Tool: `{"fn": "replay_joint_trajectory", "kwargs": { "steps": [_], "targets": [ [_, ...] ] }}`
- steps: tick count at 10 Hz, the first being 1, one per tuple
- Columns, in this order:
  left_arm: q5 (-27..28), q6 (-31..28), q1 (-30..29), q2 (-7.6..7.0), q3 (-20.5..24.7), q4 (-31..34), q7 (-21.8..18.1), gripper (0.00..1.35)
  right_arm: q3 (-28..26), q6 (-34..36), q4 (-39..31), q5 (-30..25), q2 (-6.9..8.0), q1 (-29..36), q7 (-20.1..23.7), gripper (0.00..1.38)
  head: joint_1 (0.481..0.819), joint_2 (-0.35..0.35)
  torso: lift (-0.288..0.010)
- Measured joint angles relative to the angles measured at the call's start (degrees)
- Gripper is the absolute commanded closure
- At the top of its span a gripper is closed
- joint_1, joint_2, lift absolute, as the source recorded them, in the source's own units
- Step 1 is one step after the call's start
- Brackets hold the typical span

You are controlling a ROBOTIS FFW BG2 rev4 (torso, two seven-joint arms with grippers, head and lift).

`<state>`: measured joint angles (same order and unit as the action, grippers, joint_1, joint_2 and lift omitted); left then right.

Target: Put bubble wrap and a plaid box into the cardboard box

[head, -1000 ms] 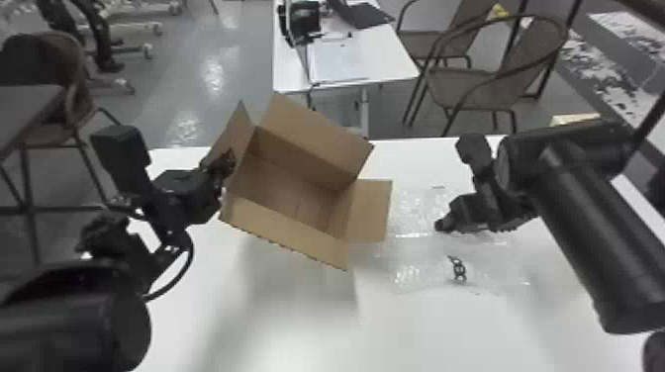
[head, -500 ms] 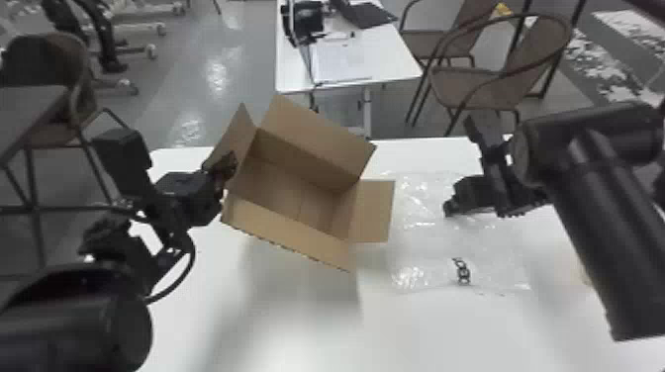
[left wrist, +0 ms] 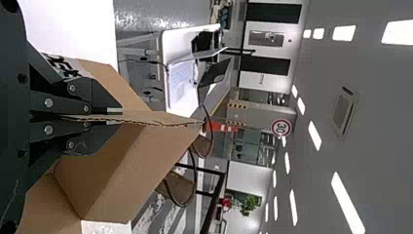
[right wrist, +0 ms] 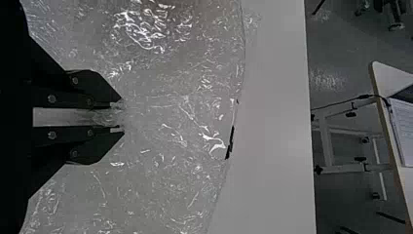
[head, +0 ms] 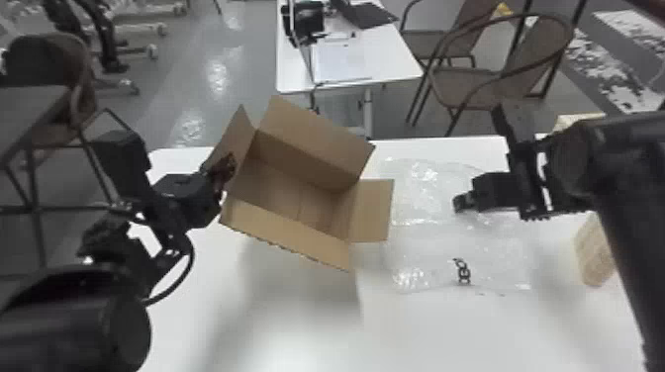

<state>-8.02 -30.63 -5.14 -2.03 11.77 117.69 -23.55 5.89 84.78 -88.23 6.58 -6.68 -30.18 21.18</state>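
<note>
"What's changed?"
"My right pincer [right wrist: 121, 117] has risen over the clear bubble wrap [head: 420, 203] lying on the white surface [head: 297, 326]; it's narrow, nipping a crumpled fold. Lifting has begun."
"Poses?"
"Right wrist low, aimed across the wrap. My left pincer [left wrist: 118, 117] clamps a flap of the tilted brown cardboard box [head: 292, 230]."
"Plaid box?"
"Beige [head: 593, 252], beside my right forearm [head: 628, 237]."

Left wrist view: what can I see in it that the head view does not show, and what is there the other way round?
Left wrist view: ceiling lights, a round sign, a green plant.
Head view: the right gripper at the bubble wrap.
Both: the left gripper shut on a flap of the cardboard box, and a white table behind.
</note>
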Motion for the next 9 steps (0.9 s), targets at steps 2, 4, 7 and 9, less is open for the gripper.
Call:
{"fn": "replay_joint_trajectory", "kwargs": {
  "steps": [2, 4, 7, 9],
  "targets": [
    [-0.3, 0.2, -0.3, 0.01, 0.3, 0.0, 0.0, 1.22, -4.6, 3.2, -12.0, 1.1, -0.37, 5.8, 0.0, 1.05, 0.695, 0.077, -0.109],
    [-0.6, 0.3, -0.5, 0.01, 0.6, 0.1, 0.0, 1.22, -9.3, 4.5, -22.5, 1.2, 0.14, 10.2, -0.4, 1.05, 0.689, 0.058, -0.109],
    [-0.7, 0.3, -0.6, 0.01, 0.5, 0.1, 0.0, 1.22, -11.7, 4.3, -30.7, 2.7, 0.44, 10.5, -1.2, 1.05, 0.653, 0.047, -0.109],
    [-0.4, 0.3, -0.4, 0.19, 0.3, 0.1, 0.0, 1.22, -11.7, 0.5, -31.8, 17.4, 0.44, 10.0, -13.9, 1.05, 0.621, 0.072, -0.109]
  ]
}}
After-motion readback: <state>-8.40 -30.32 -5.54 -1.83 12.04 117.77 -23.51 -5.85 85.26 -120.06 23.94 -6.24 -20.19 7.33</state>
